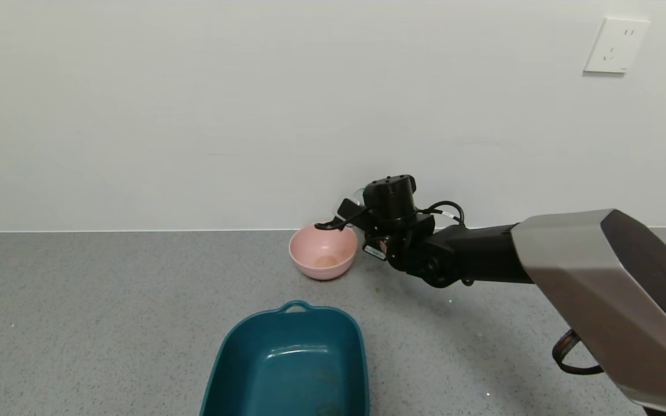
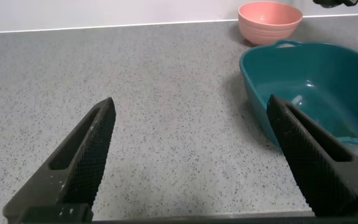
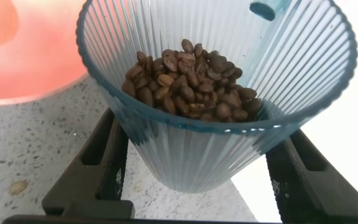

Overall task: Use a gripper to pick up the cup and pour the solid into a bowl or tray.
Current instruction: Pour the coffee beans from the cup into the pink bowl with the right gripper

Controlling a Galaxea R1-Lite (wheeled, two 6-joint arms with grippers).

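My right pincer (image 1: 351, 215) is clenched on the cup (image 3: 219, 93), lifted off the grey surface (image 1: 107, 312) right beside the pink bowl (image 1: 322, 252), near the wall. In the head view the cup is mostly hidden behind my wrist; only a sliver of clear rim shows. The right wrist view has it plain: ribbed translucent blue-grey tumbler, my two black fingers (image 3: 107, 168) pressing its lower sides, one each side. The cup looks leaned toward the bowl, and the coffee beans (image 3: 191, 84) sit heaped to one side of the base, none spilled that I can see.

Handling, my guess: thin plastic, light even with the beans, some give in the wall, so squeeze too hard and it could flex or pop out. The ribs should help grip, but the taper means it could slide downward through my fingers if I loosen. Low hold keeps the mouth free for pouring; I'd stay put there. Beans are dry, hard, loose, so they'll likely go in a rush once the tilt passes a point and may bounce on the smooth bowl. Tip slow, mouth over the bowl's middle.

The bowl looks empty, so the pour isn't done. The teal tray (image 1: 292, 364) sits nearer me, apart from the bowl. My left pincer (image 2: 194, 155) hangs released well above the surface, idle, near the tray.
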